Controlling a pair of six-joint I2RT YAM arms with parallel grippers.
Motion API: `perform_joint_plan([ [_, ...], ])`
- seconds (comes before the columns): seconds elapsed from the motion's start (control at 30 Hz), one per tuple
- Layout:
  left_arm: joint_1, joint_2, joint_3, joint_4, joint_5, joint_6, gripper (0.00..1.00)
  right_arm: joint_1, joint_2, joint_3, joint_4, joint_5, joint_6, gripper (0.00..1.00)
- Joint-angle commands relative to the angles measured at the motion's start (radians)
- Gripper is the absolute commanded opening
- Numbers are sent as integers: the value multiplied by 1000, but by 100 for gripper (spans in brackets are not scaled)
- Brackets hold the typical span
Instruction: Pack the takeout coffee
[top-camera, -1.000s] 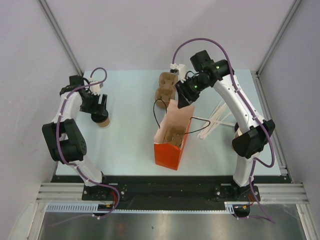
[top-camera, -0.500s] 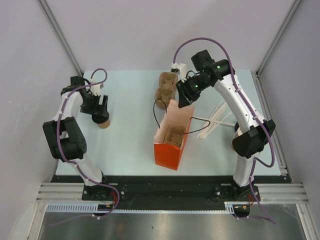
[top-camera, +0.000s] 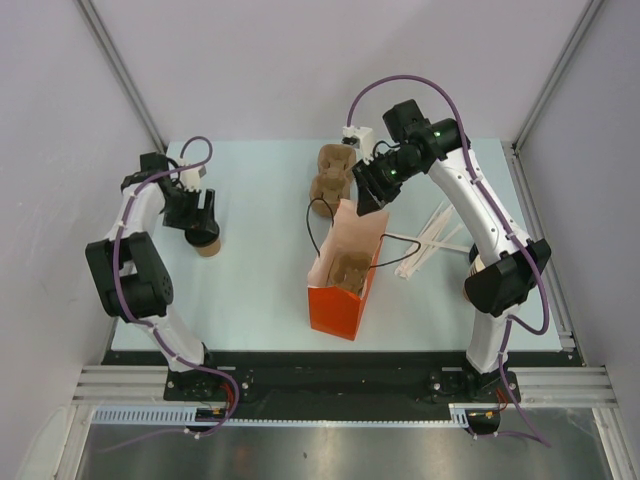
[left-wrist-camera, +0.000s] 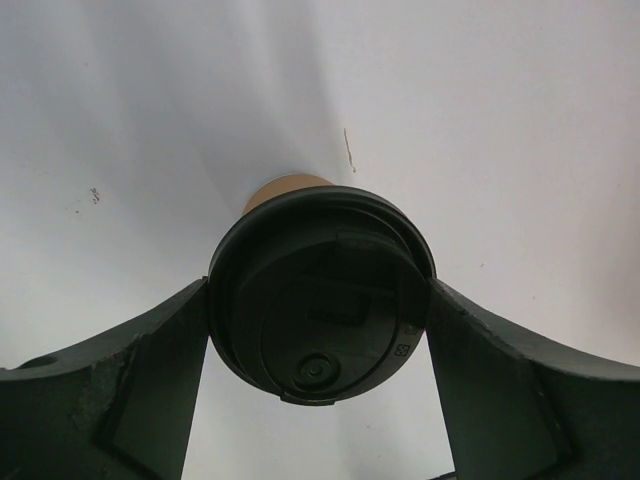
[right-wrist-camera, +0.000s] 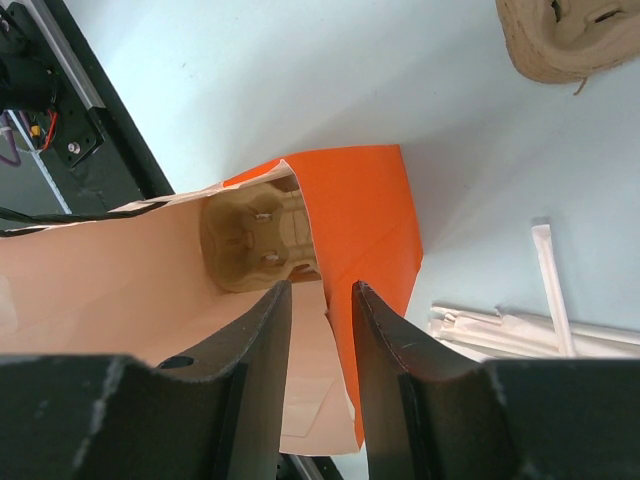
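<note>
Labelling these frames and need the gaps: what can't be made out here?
Left wrist: body of the takeout coffee, hidden under its lid; whether the left gripper presses it.
Top external: tan object by the right arm, mostly covered.
Right wrist: bottom of the bag, blocked by the right gripper.

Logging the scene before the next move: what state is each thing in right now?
cup: upright on the table, lid on, outside the bag
left claw: closed on the cup's lid
bag: upright, mouth open
right claw: shut on the bag's rim
carrier in bag: at the bottom, pockets empty
spare carrier: lying on the table beyond the bag
straws: wrapped, loose on the table
</note>
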Motion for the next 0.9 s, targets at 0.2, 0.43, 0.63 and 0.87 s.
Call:
perform_joint_plan([
  [0.2, 32, -3, 52, -43, 37, -3, 47, -4, -33, 17, 6, -7, -6, 35],
  [0.43, 8, -93, 288, -173, 219, -6, 21, -4, -33, 20, 9, -7, -4, 34],
  [0.63, -89, -150, 616, -325, 370, 22, 11, -4, -30, 26, 9, -4, 4, 35],
  [0.87, -311, -264, 740, -287, 506, -44, 10, 5, -29, 26, 15, 15, 5, 36],
])
